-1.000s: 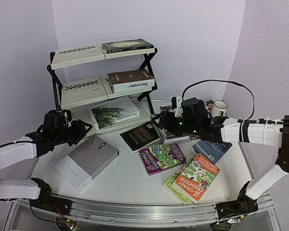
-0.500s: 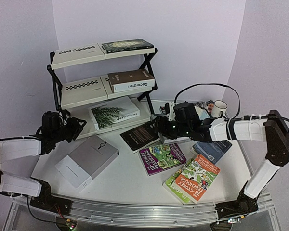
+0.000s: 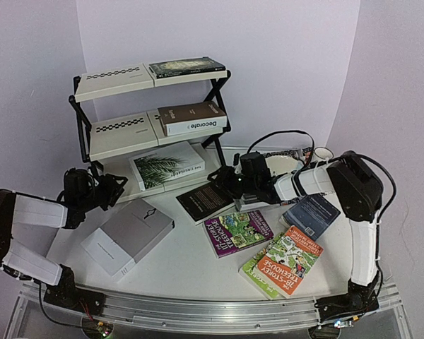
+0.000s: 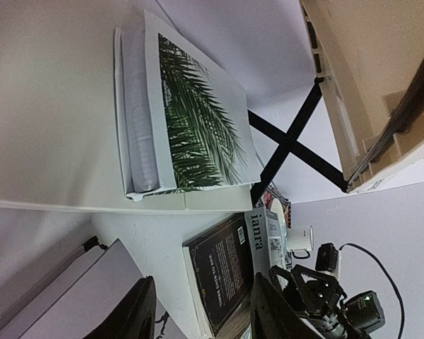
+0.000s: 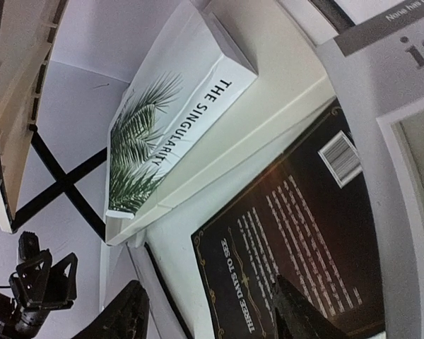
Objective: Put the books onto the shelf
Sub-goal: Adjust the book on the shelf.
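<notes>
The shelf [image 3: 120,134] stands at the back left. It holds a dark book [image 3: 187,67] on the top board, the brown "Decorate" book [image 3: 192,118] in the middle, and the palm-leaf book [image 3: 166,166] [image 4: 198,134] [image 5: 177,120] at the bottom. A plain grey book [image 3: 127,236], a black book [image 3: 206,200] [image 5: 297,240] and the grey lettered book [image 4: 265,236] [image 5: 403,106] lie on the table. My left gripper [image 3: 113,189] [image 4: 201,318] hangs open by the grey book's far corner. My right gripper [image 3: 230,182] [image 5: 208,318] is open, low over the black book's right edge, holding nothing.
Three colourful paperbacks [image 3: 237,232] [image 3: 283,260] and a dark blue book [image 3: 309,215] lie at the front right. A white mug [image 3: 321,157] and a patterned placemat [image 3: 297,152] sit behind the right arm. The shelf's black crossed frame [image 4: 290,141] rises past the bottom board.
My right gripper has slid left over the black book and its jaws have narrowed a little. The left arm has drawn back and lowered, its gripper staying near the grey book.
</notes>
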Robot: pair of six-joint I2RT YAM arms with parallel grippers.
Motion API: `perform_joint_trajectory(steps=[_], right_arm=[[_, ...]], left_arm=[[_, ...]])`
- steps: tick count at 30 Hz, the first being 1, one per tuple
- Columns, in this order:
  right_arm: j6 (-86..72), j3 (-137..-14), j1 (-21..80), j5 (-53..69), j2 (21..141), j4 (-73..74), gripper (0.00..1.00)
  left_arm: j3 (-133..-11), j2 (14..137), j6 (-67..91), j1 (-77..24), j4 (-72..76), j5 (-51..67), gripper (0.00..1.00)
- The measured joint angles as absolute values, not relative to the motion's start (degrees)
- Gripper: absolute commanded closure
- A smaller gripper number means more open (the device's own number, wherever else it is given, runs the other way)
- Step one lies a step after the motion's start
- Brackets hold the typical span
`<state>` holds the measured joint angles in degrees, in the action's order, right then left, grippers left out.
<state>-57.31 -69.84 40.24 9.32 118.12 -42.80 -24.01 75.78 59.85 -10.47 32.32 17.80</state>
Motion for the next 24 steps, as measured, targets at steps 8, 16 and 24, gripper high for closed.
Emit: perform_joint_trajectory(steps=[8,16,24], right_arm=[[-57.4,-80.6,39.8,7.2,127.1,-47.1,0.47],[-56.1,-87.7,37.8,6.3,133.4,-48.7,0.52],[-54.7,-95.5,36.4,6.3,139.4,-48.9,0.53]], left_arm=[[-23.9,79.2,59.0,-10.4,37.0,17.3,0.54],[-23.9,83.2,57.9,-10.4,40.0,16.4,0.45],[-24.8,87.8,56.2,-10.4,41.9,16.4,0.41]])
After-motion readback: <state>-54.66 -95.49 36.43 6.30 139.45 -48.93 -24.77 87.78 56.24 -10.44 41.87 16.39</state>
